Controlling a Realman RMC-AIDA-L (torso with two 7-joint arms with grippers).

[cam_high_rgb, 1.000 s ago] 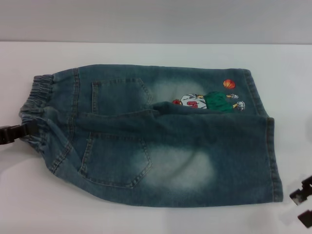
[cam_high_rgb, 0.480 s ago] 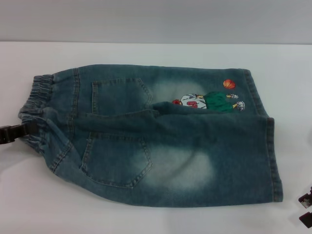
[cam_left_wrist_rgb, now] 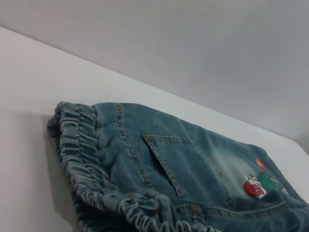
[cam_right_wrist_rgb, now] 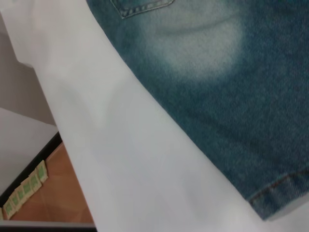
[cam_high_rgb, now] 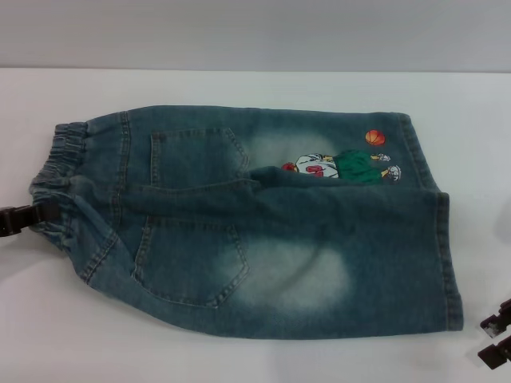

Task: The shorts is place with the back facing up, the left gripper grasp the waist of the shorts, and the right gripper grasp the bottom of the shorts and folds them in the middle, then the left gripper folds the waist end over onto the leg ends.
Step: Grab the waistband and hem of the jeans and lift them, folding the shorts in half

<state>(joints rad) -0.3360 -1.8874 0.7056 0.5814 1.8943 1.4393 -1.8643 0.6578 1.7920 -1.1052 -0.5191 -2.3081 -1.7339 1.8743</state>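
Observation:
The denim shorts [cam_high_rgb: 271, 231] lie back up on the white table, folded lengthwise so the near leg overlaps the far one. The puckered waist [cam_high_rgb: 60, 171] is at the left and the bottom, the leg ends' hems [cam_high_rgb: 447, 255], at the right near the cartoon print [cam_high_rgb: 339, 166]. My left gripper [cam_high_rgb: 44, 214] is at the left edge, shut on the waist. My right gripper [cam_high_rgb: 497, 335] hovers open off the near right corner, apart from the hem. The left wrist view shows the waist [cam_left_wrist_rgb: 82, 150] close up. In the right wrist view a hem corner [cam_right_wrist_rgb: 280, 193] shows.
The white table [cam_high_rgb: 239, 359] extends around the shorts, with a grey wall [cam_high_rgb: 255, 32] behind. In the right wrist view the table's edge drops to a brown floor [cam_right_wrist_rgb: 58, 193].
The right gripper dipped toward the lower right corner, then came back a little. The shorts and the left gripper have not moved.

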